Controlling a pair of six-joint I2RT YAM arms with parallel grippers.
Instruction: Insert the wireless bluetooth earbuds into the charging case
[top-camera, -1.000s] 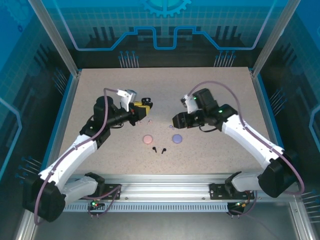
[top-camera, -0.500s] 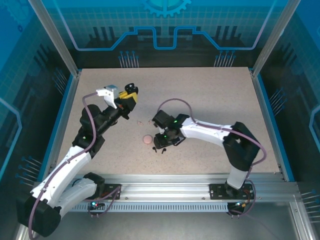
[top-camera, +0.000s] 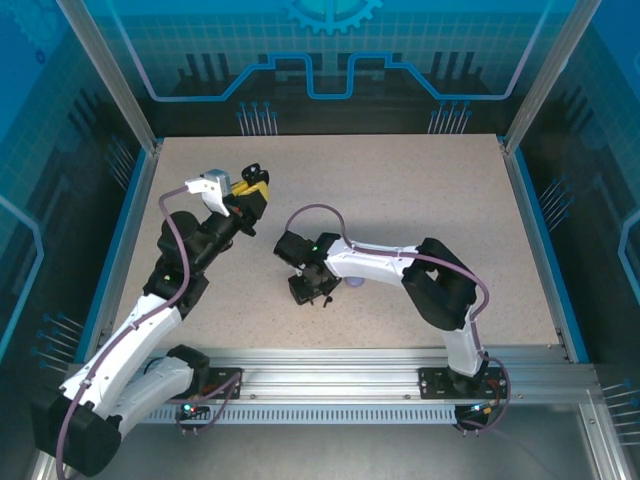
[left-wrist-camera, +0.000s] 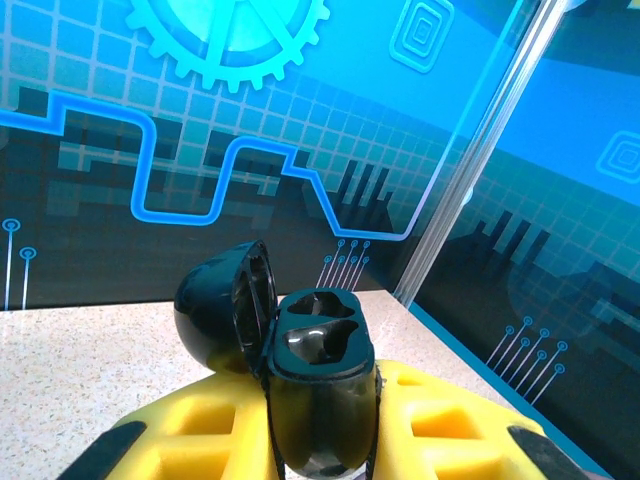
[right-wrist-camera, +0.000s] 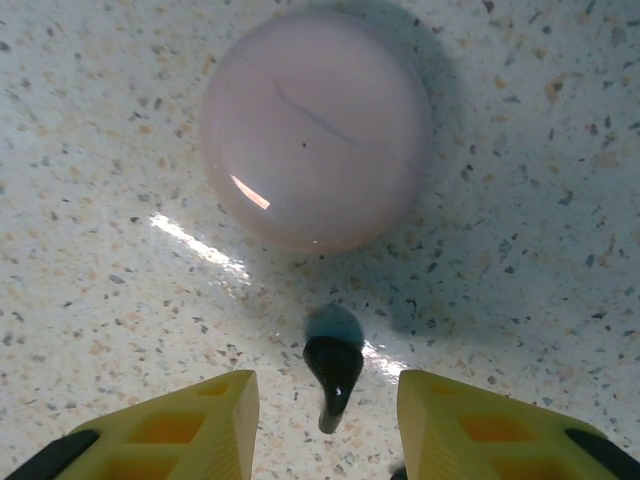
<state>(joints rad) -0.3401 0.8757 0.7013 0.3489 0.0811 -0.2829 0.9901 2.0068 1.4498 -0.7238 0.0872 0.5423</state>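
My left gripper is raised over the left of the table, shut on a black charging case that stands upright between its yellow fingers. The case's lid is swung open to the left, and both wells are empty. My right gripper is low over the table centre, open. Its yellow fingertips sit on either side of a black earbud without touching it. The earbud lies on the table with its stem toward the camera. In the top view, the right gripper covers that earbud.
A closed pale pink round case lies just beyond the black earbud. A lavender round case peeks out beside the right arm. The speckled table is walled by blue panels and metal posts.
The right arm swung left across the table and came down over the black earbud, its jaws narrowing. The left arm lifted the open case up and back to the left.
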